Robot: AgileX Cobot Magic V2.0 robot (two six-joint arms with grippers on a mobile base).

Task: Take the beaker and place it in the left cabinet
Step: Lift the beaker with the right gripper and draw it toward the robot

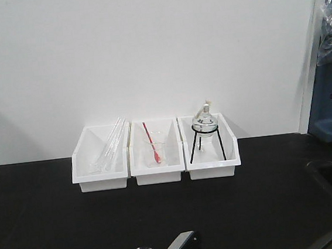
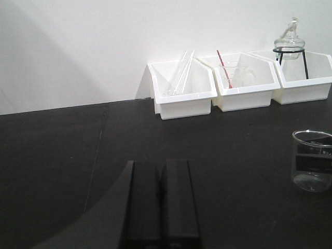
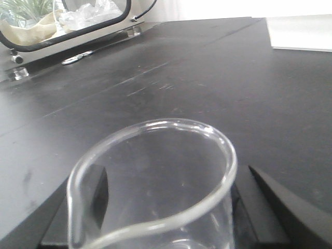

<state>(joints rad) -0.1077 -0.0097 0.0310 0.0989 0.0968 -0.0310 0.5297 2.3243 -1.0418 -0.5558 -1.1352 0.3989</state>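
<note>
1. The small clear glass beaker (image 2: 313, 161) with a flared rim stands upright on the black counter top (image 2: 62, 155). It is toward the front of the counter, well apart from the bins at the back.
2. The right gripper (image 3: 171, 187) straddles the beaker, with one black finger (image 3: 96, 189) close against the glass on each side. I cannot tell whether the fingers actually press it.
3. The left gripper (image 2: 160, 168) points across the counter toward the bins. Its two black fingers are drawn together with only a thin seam between them, and they hold nothing. The beaker stands off to its right.
4. Three white plastic bins sit side by side against the white wall (image 1: 146, 44).
   - The left bin (image 1: 101, 181) holds leaning glass tubes (image 1: 110, 143).
   - The middle bin (image 1: 157, 175) holds a clear beaker with a red stick (image 1: 155, 154).
   - The right bin (image 1: 214, 170) holds a round glass flask (image 1: 204, 121) on a black wire stand (image 1: 193, 148).
</note>
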